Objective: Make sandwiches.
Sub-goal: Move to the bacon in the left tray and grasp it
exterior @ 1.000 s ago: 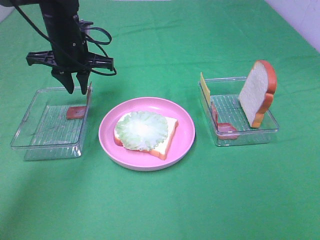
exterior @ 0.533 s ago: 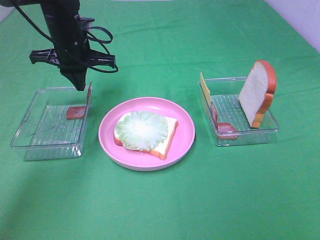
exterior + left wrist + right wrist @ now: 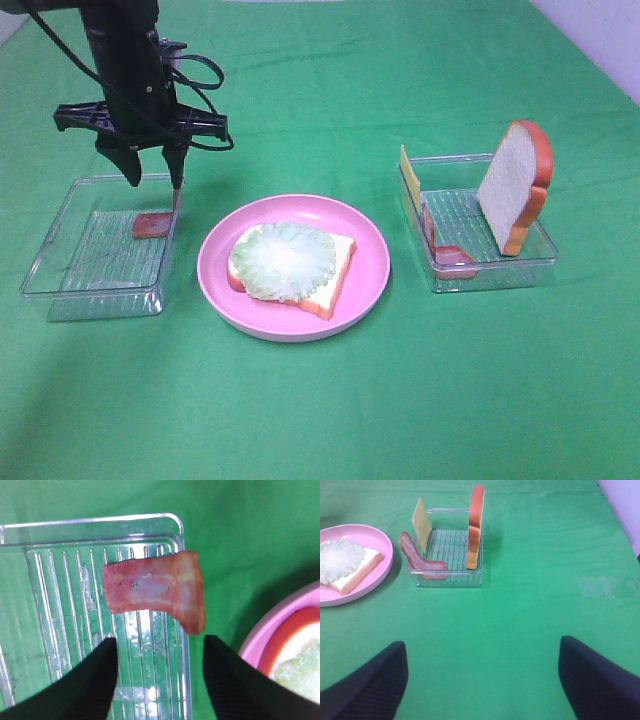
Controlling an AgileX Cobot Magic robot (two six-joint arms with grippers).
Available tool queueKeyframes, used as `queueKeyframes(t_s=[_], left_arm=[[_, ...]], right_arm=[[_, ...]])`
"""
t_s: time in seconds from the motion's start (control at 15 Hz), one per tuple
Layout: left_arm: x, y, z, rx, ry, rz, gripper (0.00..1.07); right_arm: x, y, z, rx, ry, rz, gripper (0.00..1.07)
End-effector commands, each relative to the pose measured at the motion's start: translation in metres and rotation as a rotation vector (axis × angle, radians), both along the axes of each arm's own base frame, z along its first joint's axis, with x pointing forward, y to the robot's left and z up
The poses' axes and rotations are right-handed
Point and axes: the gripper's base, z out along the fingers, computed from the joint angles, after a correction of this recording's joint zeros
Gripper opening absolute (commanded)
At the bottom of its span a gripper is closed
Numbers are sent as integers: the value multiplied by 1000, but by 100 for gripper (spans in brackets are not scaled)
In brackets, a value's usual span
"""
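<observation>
A white bread slice topped with a green lettuce round lies on the pink plate. A reddish bacon strip lies in the left clear tray, one end leaning up its right wall. My left gripper is partly open and hovers just above that strip. In the left wrist view the bacon sits beyond the partly open, empty gripper. My right gripper is open and empty, well back from the right tray; it is out of the exterior view.
The right tray holds an upright bread slice, a yellow cheese slice and another bacon strip. Green cloth covers the table. The plate's rim lies close beside the left tray.
My left gripper's fingers came together half a second ago and are now partly open again above the bacon. The bacon stays in the left tray. Nothing else moved.
</observation>
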Motion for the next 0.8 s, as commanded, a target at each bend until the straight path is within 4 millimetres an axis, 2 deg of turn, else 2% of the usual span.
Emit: queueKeyframes(t_s=[0.07, 0.4, 0.6, 0.8], left_arm=[[3, -1, -1, -13, -34, 5, 68], [9, -8, 0, -94, -97, 15, 67], [6, -6, -2, -74, -69, 14, 61], [7, -7, -16, -67, -34, 17, 60]], right_arm=[[-1, 0, 0, -12, -10, 0, 78], [-1, 0, 0, -12, -10, 0, 78], [-1, 0, 0, -12, -10, 0, 78], [-1, 0, 0, -12, -10, 0, 78]])
